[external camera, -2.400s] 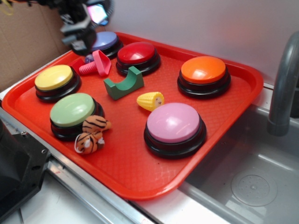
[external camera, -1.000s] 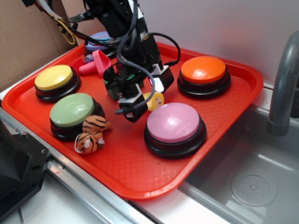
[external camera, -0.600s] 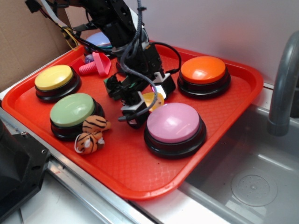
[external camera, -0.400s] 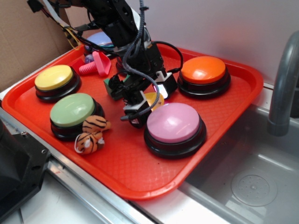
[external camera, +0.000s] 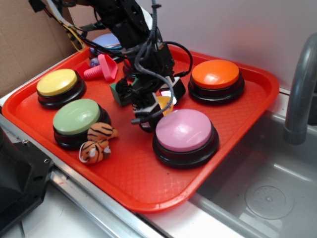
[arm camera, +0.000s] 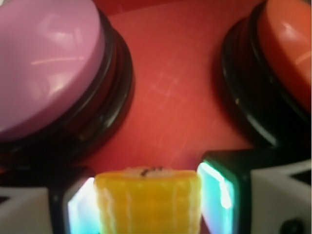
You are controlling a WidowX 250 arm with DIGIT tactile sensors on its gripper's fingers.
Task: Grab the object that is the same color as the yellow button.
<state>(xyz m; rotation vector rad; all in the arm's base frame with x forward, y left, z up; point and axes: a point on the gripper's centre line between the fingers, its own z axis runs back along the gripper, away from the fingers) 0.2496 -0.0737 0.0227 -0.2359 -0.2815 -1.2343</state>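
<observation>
The gripper [arm camera: 148, 202] has come down over the yellow corn [arm camera: 147, 200] in the middle of the red tray [external camera: 148, 183], beside the pink button [external camera: 184, 130], and its jaws now pinch the corn.

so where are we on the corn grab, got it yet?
Approach is done: the gripper is down on the red tray beside the pink button. In hand: the toy corn cob sits between both fingers, which look closed against its sides. Left: lifting it; the exterior view doesn't show it off the tray.
</observation>
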